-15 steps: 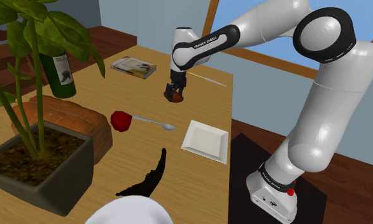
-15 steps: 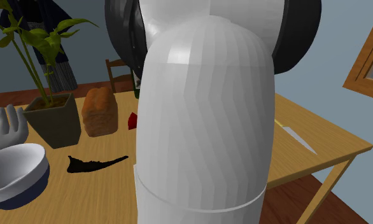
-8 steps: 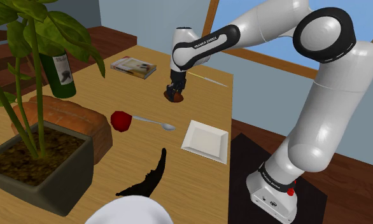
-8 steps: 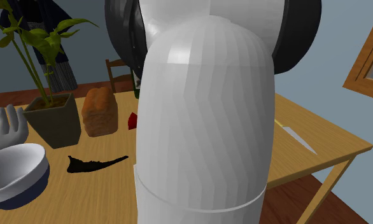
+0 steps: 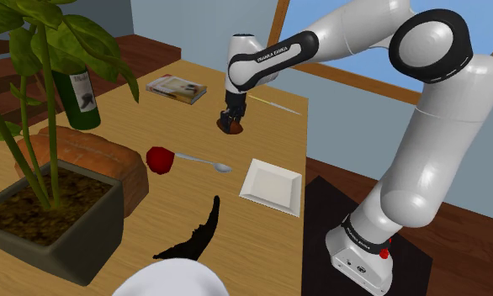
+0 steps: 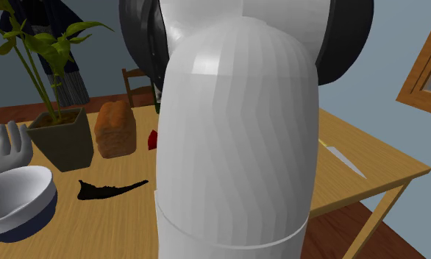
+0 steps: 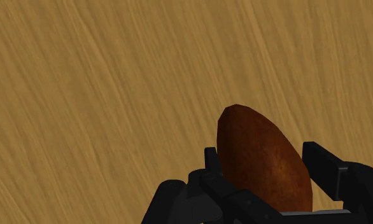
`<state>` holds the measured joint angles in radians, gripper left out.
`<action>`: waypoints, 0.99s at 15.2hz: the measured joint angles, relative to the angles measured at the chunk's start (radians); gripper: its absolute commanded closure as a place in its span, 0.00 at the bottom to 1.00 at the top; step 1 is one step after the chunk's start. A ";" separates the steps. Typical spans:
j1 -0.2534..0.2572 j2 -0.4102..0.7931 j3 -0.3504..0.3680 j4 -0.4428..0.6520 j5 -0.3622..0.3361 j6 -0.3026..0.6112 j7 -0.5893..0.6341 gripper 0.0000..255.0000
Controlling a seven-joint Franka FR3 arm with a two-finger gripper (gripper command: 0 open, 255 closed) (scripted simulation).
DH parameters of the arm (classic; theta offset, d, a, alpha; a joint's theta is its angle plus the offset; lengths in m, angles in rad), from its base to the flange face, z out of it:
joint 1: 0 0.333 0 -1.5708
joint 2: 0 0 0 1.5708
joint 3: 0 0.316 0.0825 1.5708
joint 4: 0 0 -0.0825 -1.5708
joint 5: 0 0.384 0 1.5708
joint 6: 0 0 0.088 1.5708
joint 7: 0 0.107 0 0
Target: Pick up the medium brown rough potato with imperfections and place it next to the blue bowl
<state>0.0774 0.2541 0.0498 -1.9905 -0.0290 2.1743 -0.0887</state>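
My gripper [image 5: 231, 124] is down at the far end of the wooden table [image 5: 152, 126], set around the brown potato [image 7: 263, 159]. I cannot tell whether it has closed on the potato or merely brackets it. The potato looks to be resting on the wood, so I judge the pick as only beginning. Nothing is lifted, and the whole carry and the set-down beside the bowl are left to do.

The blue bowl [image 6: 15, 197], white inside, sits at the near end of the table, well apart from the potato. A black curved thing [image 5: 194, 235] lies on the way between them.

Counting outward from the hand:
- one potato
- one knife [image 5: 274, 105]
- one book [image 5: 177, 87]
- one square white plate [image 5: 272, 185]
- one spoon [image 5: 201, 161], touching one red lump [image 5: 159, 159]
- one bottle [image 5: 72, 99]
- one bread loaf [image 5: 85, 155]
- one potted plant [image 5: 76, 240]
- one black curved thing
- one bowl
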 measured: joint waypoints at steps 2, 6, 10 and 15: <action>-0.001 -0.014 0.000 0.011 0.001 -0.024 -0.002 1.00; -0.001 -0.039 0.001 0.027 0.003 -0.065 -0.004 1.00; -0.001 -0.064 0.001 0.052 0.005 -0.116 -0.005 1.00; -0.001 -0.088 0.002 0.090 0.007 -0.178 -0.007 1.00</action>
<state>0.0760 0.1656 0.0514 -1.9005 -0.0218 1.9966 -0.0953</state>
